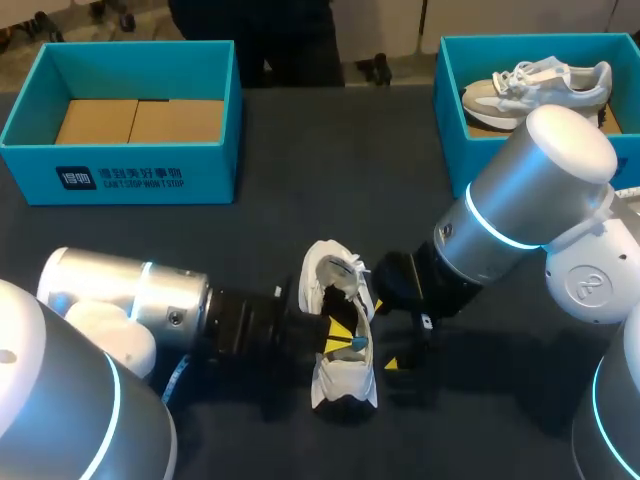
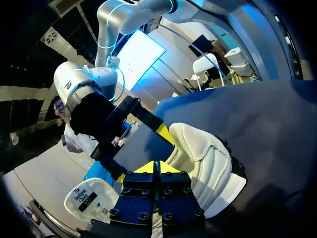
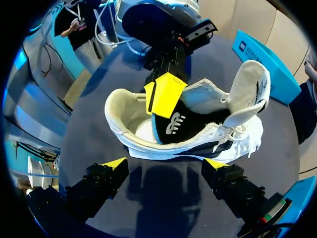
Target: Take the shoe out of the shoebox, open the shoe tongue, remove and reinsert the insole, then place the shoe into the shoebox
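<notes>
The left arm (image 1: 130,300) came in from the bench's (image 1: 270,230) near left corner and reached to the middle of its near edge. There the left gripper (image 2: 158,167) was down in the mouth of the shoe (image 1: 340,385). Its yellow tips were pressed together, clamped on the edge of the dark insole (image 3: 181,126), which stood partly lifted out of the shoe's opening. The shoe rested on the bench near the middle of the near edge, with its tongue (image 3: 252,87) folded up and back, away from the opening. Just to the shoe's right, the right gripper (image 3: 166,166) hung low over the bench with its fingers spread wide, gripping nothing, the shoe's side just ahead of them. Along the far edge, a blue shoebox (image 1: 150,175) with brown card inside sat at the left corner. A second blue shoebox (image 1: 450,120) at the right corner held another pale shoe (image 1: 535,90).
</notes>
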